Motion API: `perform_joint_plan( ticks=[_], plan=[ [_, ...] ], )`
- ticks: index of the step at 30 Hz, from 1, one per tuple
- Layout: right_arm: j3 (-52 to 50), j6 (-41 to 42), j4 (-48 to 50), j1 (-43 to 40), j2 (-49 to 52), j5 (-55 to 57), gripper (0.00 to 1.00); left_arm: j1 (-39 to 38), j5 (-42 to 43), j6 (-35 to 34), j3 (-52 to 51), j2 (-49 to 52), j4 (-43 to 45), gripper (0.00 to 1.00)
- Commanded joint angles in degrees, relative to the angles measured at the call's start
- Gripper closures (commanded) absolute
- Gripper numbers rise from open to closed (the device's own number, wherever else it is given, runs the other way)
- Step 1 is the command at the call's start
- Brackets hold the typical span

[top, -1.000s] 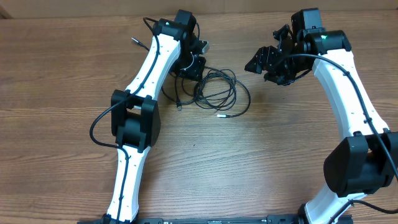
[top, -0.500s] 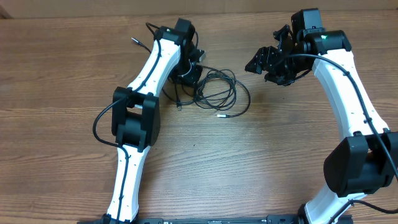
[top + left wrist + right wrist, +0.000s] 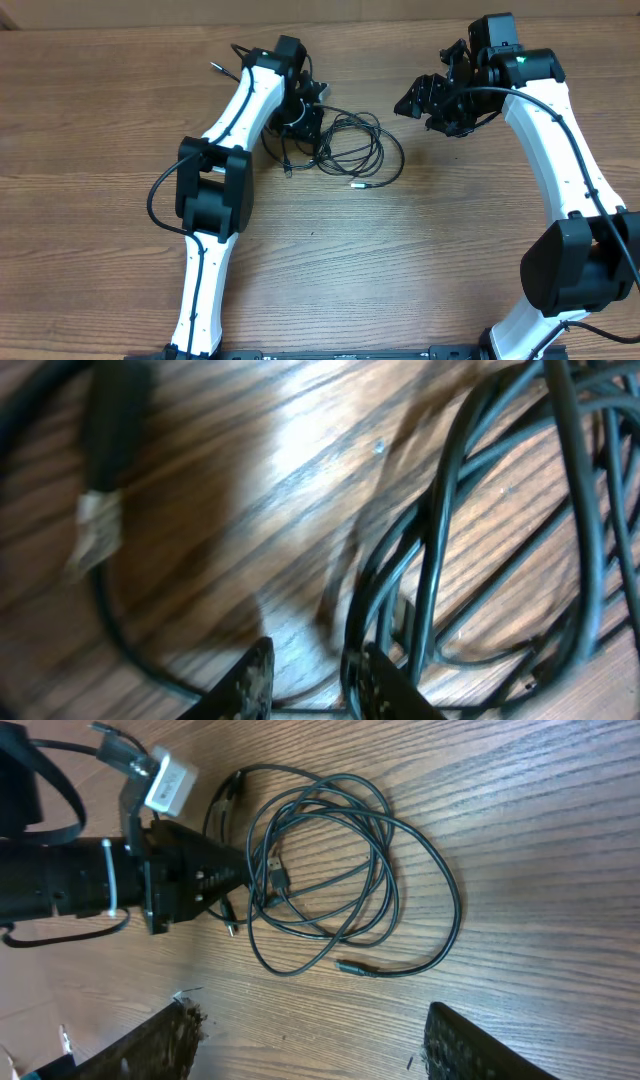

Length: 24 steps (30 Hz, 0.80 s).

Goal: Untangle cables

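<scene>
Two arms (image 3: pixel 243 105) (image 3: pixel 548 135), one tangle of cables (image 3: pixel 345 140)

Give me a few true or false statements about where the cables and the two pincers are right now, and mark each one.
1. The cables lie on the wooden table between the two arms. True.
2. The right pincer is shut on a cable. False: it is open, holds nothing, and sits off to the right of the pile.
3. The left pincer is down at the left edge of the pile. True.
4. The cables are laid out in separate straight lines. False: they lie in overlapping loops.
5. A silver-tipped plug end sticks out on the side of the pile nearest the arm bases. True.
</scene>
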Motion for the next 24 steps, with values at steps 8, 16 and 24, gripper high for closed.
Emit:
perform_joint_plan(
  ticks=[8,16,24],
  plan=[
    [0.8,-0.3,0.5,0.1,-0.6,0.2,0.3,-0.2,2.5,4.1,4.7,0.5,-1.6,0.64],
    [0.8,-0.5,-1.5,0.1,-0.6,1.3,0.3,-1.4,-1.9,1.3,-3.6,0.5,4.5,0.67],
    [0.8,-0.5,-1.5,0.1,-0.6,1.9,0.3,-2.1,0.1,1.3,-7.8,0.5,7.6,0.68]
  ],
)
